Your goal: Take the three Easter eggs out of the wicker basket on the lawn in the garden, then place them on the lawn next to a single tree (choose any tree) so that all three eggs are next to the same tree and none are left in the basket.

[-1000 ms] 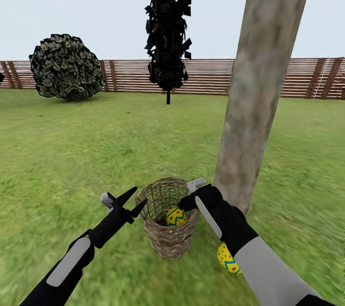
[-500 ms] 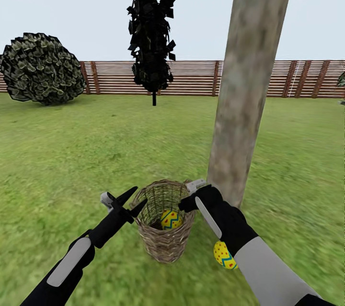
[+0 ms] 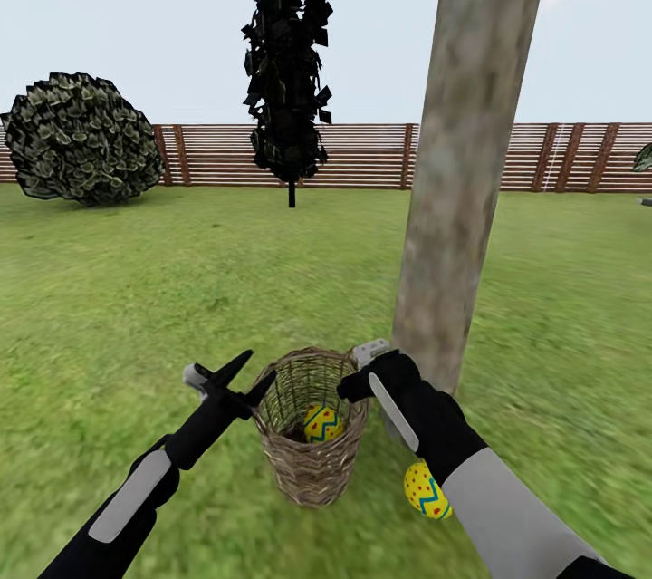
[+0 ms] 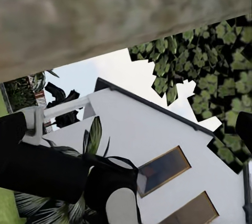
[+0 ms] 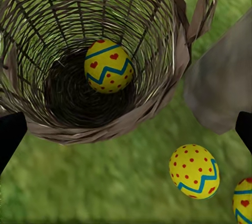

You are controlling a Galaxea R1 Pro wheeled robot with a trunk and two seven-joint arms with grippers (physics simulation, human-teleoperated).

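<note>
Right pincer (image 3: 355,376) at basket (image 3: 312,461) rim, open

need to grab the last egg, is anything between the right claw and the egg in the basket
Nothing visible blocks it. The right claw hangs open over the wicker basket, and the egg lies alone on the basket's bottom, reachable straight down through the open rim.

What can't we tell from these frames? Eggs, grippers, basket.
- Third egg: cut off by the right wrist view's edge; in the head view the right arm covers that spot.
- Right gripper: fingertips in front of the basket rim in the head view; only dark tips at the right wrist view's edges.
- Egg on the lawn: partly covered by the right arm in the head view.
- Basket bottom: shadowed beside the egg inside; nothing else discernible.
</note>
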